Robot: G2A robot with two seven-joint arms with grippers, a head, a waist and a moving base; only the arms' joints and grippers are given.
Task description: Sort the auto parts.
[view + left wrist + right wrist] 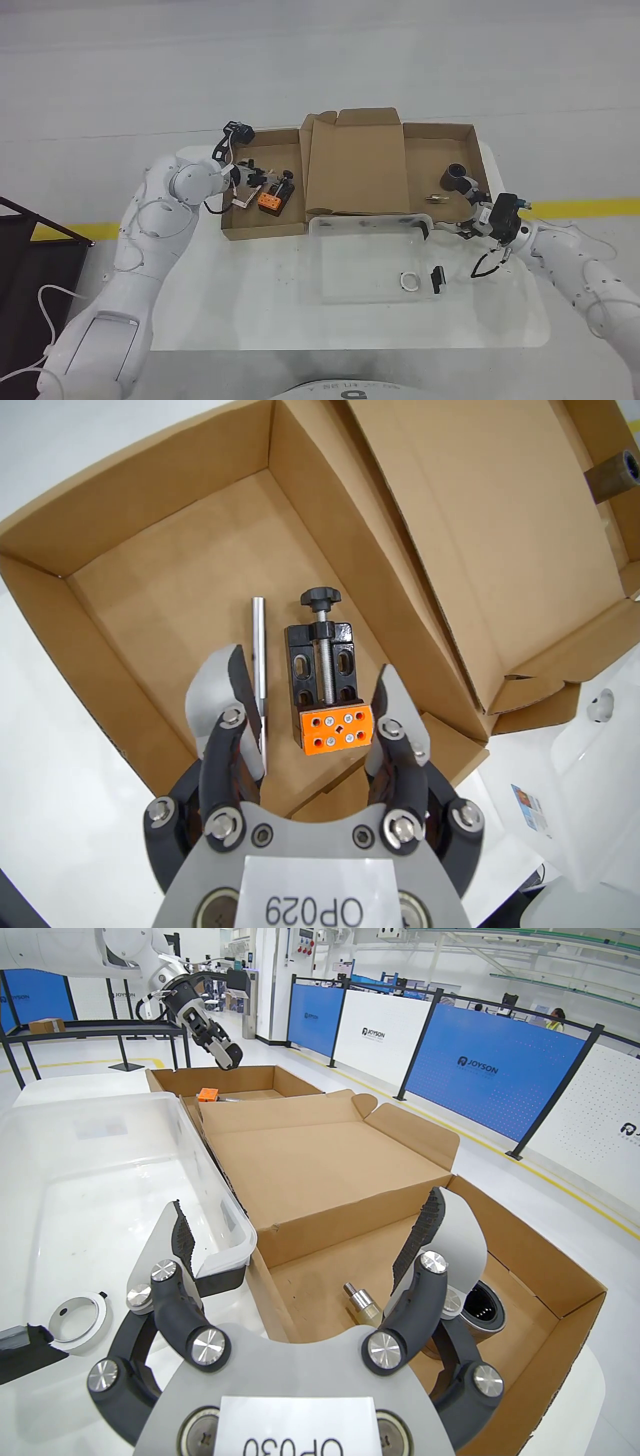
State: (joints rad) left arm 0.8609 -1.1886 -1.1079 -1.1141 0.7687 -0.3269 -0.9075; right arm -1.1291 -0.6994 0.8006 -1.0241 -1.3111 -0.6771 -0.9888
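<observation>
In the left compartment of the cardboard box (355, 160) lie a black vise with orange jaws (327, 690) (274, 194) and a silver rod (260, 650), side by side. My left gripper (310, 660) (250, 180) hangs open just above them, empty. The right compartment holds a dark cylindrical bushing (482, 1313) (459, 178) and a small threaded bolt (360, 1300) (436, 198). Over that compartment's near edge, beside the bin's corner, my right gripper (306, 1200) (470, 222) stands open with nothing in it.
A clear plastic bin (330, 270) (200, 1168) sits in front of the box. It holds a white ring (409, 281) (75, 1323) and a black part (437, 279) (25, 1353). The box's folded flaps cover its middle section.
</observation>
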